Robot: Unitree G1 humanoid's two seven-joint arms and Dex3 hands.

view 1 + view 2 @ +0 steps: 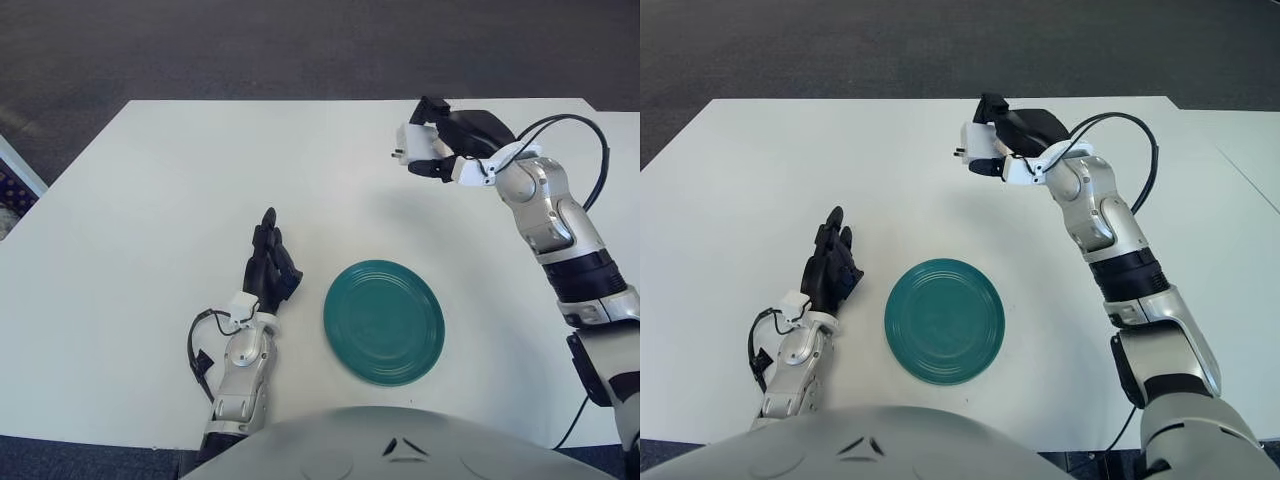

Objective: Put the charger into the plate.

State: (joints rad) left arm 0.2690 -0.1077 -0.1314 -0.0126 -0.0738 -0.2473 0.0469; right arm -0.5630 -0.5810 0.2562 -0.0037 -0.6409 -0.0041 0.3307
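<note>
One hand at work: the right hand [452, 143] is clamped on the white charger [415, 147].
Left eye view: the green plate [384, 321] lies well below that hand. Right eye view: left hand [830, 268], fingers straight and together, shows left of the plate.

A white table [150, 200] fills most of the view. Dark grey carpet [300, 45] lies beyond its far edge. Light is even.

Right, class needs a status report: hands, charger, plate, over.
Right hand shut on white charger, raised over the table's far side. Left hand idle, left of green plate. Plate bare, nothing in the way.
</note>
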